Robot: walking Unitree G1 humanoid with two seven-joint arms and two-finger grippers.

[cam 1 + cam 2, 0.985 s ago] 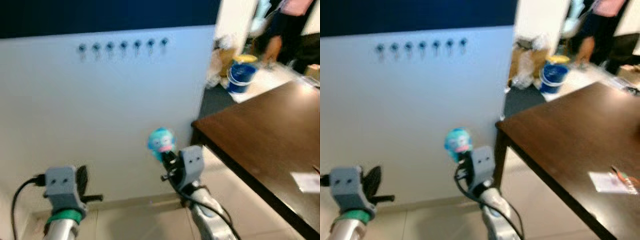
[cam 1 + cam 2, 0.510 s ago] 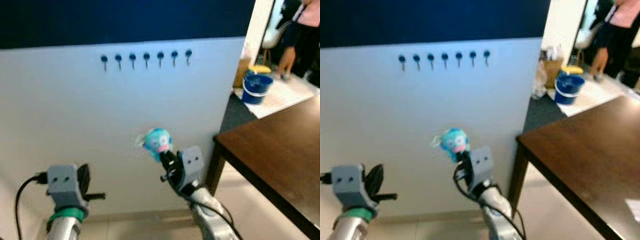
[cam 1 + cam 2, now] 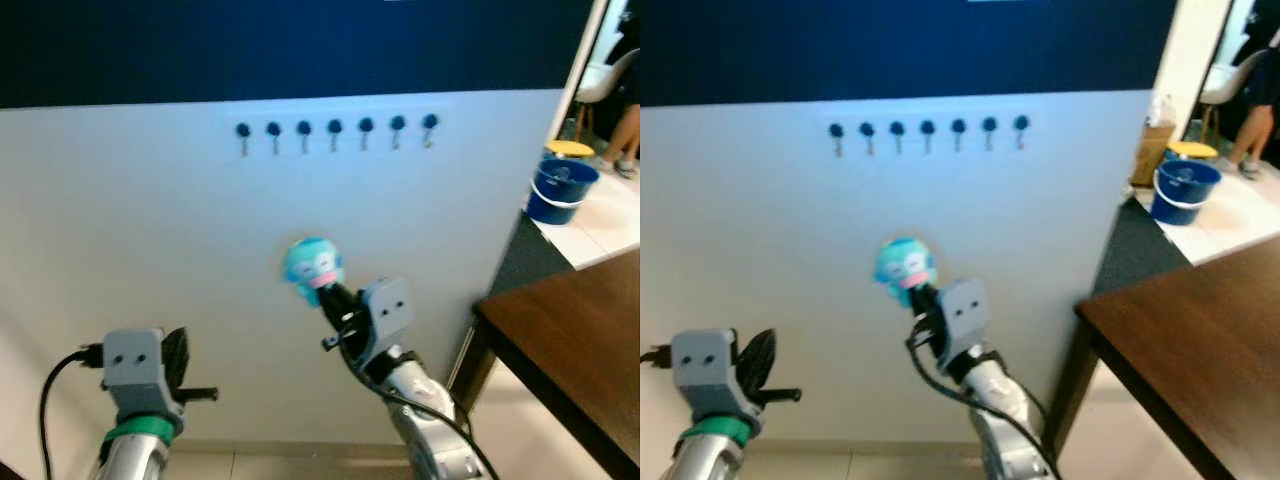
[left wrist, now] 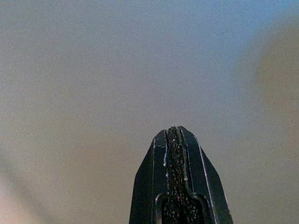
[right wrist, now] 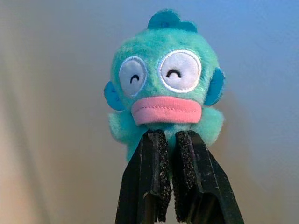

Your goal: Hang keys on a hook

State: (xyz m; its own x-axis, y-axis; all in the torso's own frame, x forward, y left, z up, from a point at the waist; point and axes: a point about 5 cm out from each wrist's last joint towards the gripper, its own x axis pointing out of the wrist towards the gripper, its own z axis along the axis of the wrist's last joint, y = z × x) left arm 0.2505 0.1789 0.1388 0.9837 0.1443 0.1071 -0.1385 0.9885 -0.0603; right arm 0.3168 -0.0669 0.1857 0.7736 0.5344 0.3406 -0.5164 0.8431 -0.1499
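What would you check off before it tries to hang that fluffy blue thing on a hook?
1. Right end effector clamped on the plush keychain: ok.
2. Hooks on the wall in sight and bare: ok.
3. Plush raised to hook height: not ok, it sits below the row.
4. Ring or keys free to catch a hook: cannot tell.
5. Left end effector shut and out of the way: ok.

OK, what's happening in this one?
The robot faces a white wall with a row of seven hooks. Its right gripper is shut on a turquoise plush keychain, held up in front of the wall below the hooks; nothing hangs on them yet. The left gripper is shut, holds nothing and sits low and idle. A brown table stands to the right.
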